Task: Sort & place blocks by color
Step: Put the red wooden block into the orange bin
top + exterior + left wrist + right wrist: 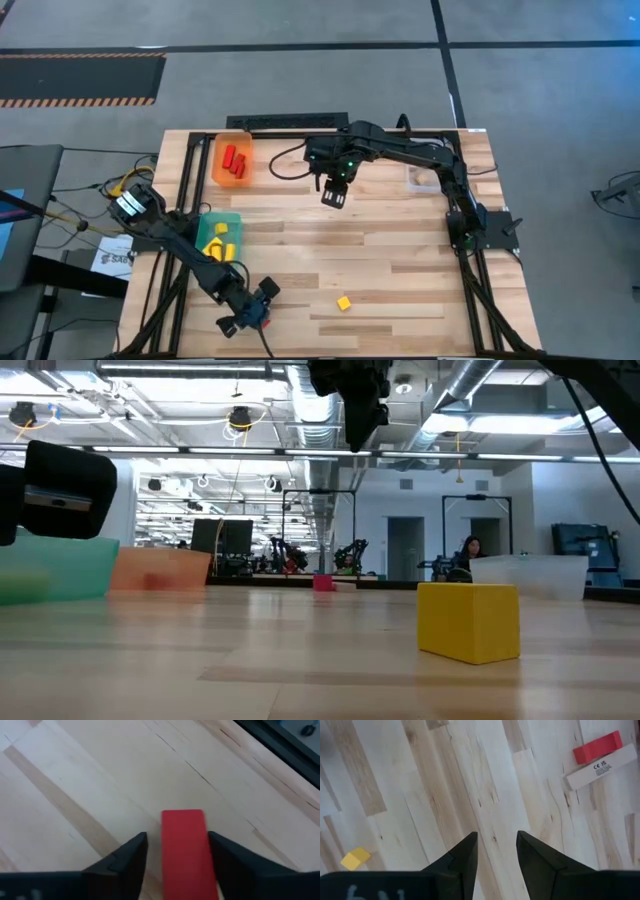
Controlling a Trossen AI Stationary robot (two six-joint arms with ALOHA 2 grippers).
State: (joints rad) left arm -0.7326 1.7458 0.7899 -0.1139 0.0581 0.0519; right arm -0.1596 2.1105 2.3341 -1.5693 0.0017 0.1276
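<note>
The flat red rectangular block (184, 851) is seen at the left wrist frame's lower centre, bracketed lengthwise by the spread left gripper (177, 845) fingers — not yet pinched — right gripper (496, 842) spread, empty.

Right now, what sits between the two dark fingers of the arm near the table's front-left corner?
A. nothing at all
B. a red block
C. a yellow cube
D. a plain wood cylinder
B. The left wrist view shows a red block lying on the wooden table between the left gripper fingers, which flank its two long sides; the yellow cube lies apart, farther right.
</note>
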